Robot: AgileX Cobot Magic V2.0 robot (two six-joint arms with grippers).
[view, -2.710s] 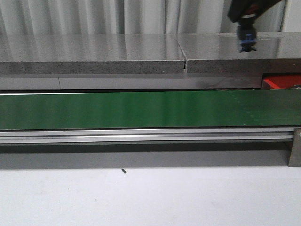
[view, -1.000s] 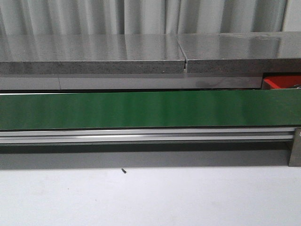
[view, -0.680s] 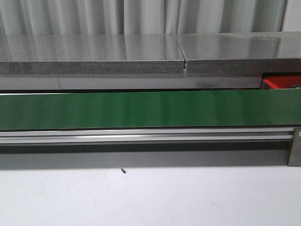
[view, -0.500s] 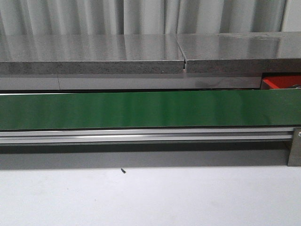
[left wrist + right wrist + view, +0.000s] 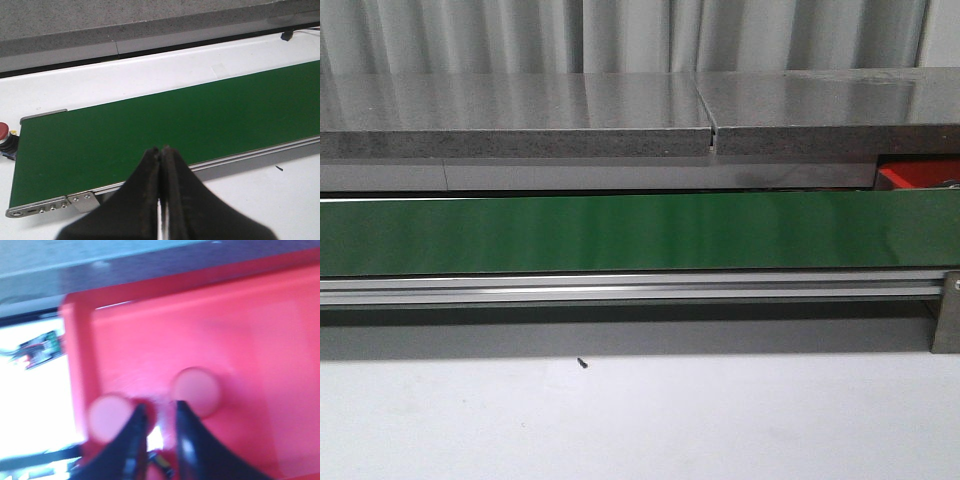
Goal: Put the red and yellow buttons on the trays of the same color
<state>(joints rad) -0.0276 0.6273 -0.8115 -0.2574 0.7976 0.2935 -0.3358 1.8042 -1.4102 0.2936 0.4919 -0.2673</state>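
Front view: a green belt [image 5: 620,233] runs bare across the middle of the frame, with a grey stone ledge [image 5: 520,115] and pale curtains [image 5: 620,35] behind it and a white bench [image 5: 640,420] below. A corner of the red tray [image 5: 918,175] shows at the right edge. No arm appears, and no yellow tray or yellow button is visible.

Left wrist view: the left gripper [image 5: 161,152] hangs over the near edge of the belt, jaws pressed together and holding nothing. A red knob [image 5: 3,132] sits at the left edge beyond the belt's end.

Right wrist view: blurred, the right gripper [image 5: 160,412] hovers low inside the red tray [image 5: 250,340], jaws parted by a narrow gap with nothing seen between them. Two red buttons [image 5: 196,390] rest on the tray floor, one just above the jaws, the other at lower left beside the rim. The risk, as judged here: a jaw could nudge a button or catch the rim on lifting out. With the left jaws closed, a button arriving on the belt could pass untaken.
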